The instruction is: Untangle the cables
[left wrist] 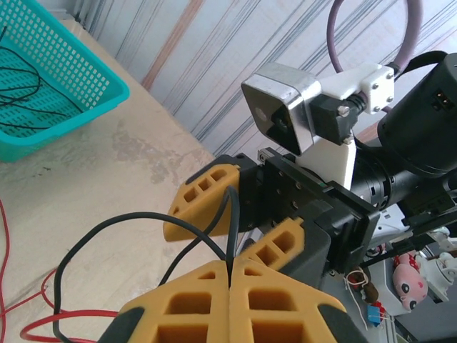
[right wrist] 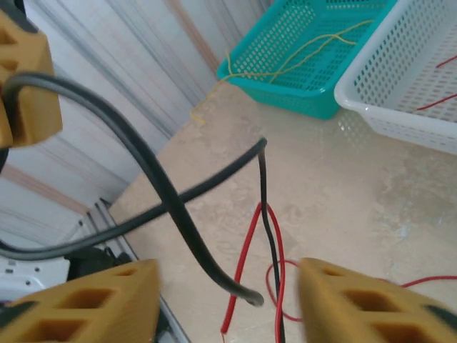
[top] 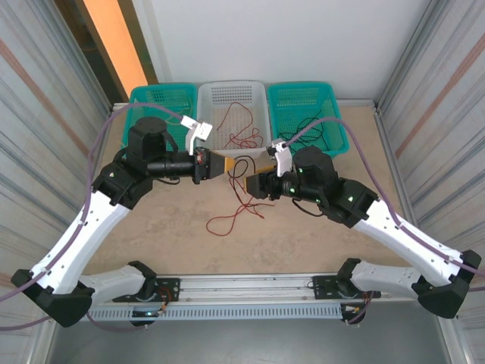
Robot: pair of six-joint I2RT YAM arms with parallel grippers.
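Note:
My left gripper (top: pixel 229 164) is shut on a black cable (left wrist: pixel 107 229), pinched between its orange fingertips (left wrist: pixel 230 268) above the table's middle. The right gripper (top: pixel 252 182) faces it closely and stands open (right wrist: pixel 228 286). The black cable (right wrist: pixel 164 193) hangs across the gap between the right gripper's fingers (right wrist: pixel 107 300) without touching either pad. A thinner black strand hangs down through a red cable (right wrist: pixel 268 243) that loops up from the table. The rest of the red cable (top: pixel 227 220) lies in loose loops on the table below both grippers.
Three baskets stand along the far edge. The left teal basket (top: pixel 161 102) holds yellow cables (right wrist: pixel 314 50), the white basket (top: pixel 233 114) holds red cables, and the right teal basket (top: pixel 307 114) holds black ones. Corrugated walls close both sides.

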